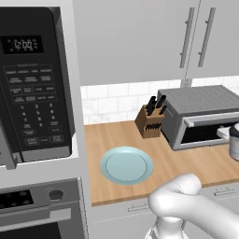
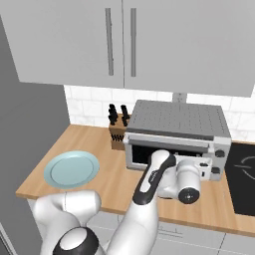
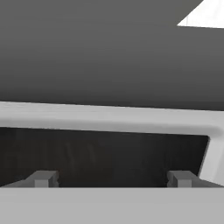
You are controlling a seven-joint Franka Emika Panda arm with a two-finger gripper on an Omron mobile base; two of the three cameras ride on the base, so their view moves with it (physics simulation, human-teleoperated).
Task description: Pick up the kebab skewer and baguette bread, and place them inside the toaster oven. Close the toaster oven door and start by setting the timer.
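Pale blue round plate (image 1: 126,165) at left of wooden counter lies bare; skewer and loaf presumably inside. At right, silver-grey ribbed toaster oven (image 2: 178,133), dark-glass door (image 3: 105,118) nearly up. Gripper (image 3: 112,178) fingers spread wide, holding nothing, right at door; next prob. push shut, then timer knob.

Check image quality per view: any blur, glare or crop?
Left base view: soft render, toaster oven cropped at right edge. Right base view: even light, no glare, arm hides the door. Hand view: very close, dark, coarse; open gripper fingertips at bottom.
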